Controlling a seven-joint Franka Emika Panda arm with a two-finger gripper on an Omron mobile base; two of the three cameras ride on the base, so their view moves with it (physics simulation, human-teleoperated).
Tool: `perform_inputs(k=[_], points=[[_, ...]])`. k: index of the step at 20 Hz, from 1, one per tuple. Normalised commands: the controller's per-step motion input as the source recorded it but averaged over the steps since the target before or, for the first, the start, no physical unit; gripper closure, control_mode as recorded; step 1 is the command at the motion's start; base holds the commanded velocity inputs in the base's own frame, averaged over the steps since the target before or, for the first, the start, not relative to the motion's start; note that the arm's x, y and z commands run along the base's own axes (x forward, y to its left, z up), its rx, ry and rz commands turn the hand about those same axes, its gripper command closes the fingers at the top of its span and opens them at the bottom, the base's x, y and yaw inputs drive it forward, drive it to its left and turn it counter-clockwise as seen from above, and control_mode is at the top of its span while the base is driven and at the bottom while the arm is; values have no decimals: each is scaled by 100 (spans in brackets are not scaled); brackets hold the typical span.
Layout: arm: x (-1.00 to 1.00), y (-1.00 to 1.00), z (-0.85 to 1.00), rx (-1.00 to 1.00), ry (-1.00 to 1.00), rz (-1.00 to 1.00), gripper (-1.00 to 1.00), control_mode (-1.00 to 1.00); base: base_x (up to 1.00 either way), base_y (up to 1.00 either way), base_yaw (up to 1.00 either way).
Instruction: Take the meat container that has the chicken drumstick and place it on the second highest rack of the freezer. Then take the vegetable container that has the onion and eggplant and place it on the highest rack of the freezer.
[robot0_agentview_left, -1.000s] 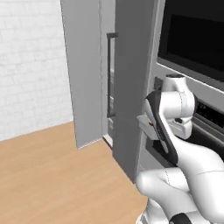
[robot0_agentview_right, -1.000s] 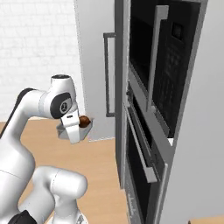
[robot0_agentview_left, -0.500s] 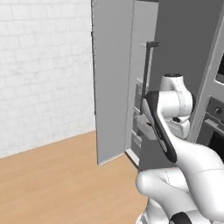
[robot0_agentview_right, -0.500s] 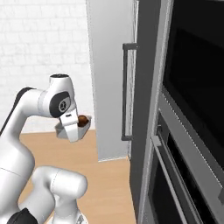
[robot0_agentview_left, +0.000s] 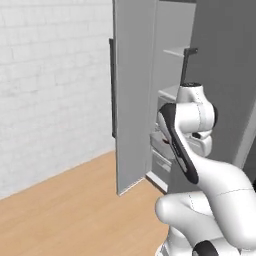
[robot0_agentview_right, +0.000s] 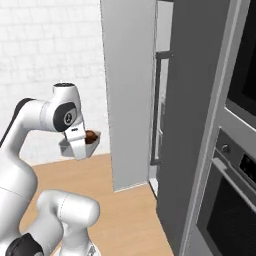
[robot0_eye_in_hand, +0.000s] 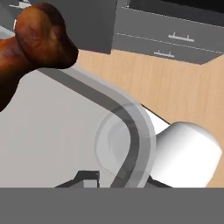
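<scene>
Tool (robot0_agentview_right: 80, 148): clenched on rim of meat container (robot0_agentview_right: 75, 147), carried clear of the floor | Load: chicken drumstick (robot0_eye_in_hand: 35, 39) loose inside, may roll | Handling: stiff, light, smooth-walled tub; rim grip, keep level | Freezer (robot0_agentview_left: 172, 95): open, ahead of tool.

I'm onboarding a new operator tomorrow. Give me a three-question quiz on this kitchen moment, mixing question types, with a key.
1. True or false: the gripper is closed on the rim of the translucent grey meat container.
2. Multiple choice: what lies in that container? A) an onion B) a brown chicken drumstick C) an eggplant
3. Fill in: the tall grey freezer door stands ____.

Key: 1 true; 2 B; 3 open.
</scene>
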Motion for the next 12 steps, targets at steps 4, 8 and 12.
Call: perform_inputs(k=[4,8,12], points=[[0,0,0,0,0,0,100,100,2,54,-71],[0,0,0,0,0,0,100,100,14,72,-66],[0,0,0,0,0,0,100,100,26,79,-61]])
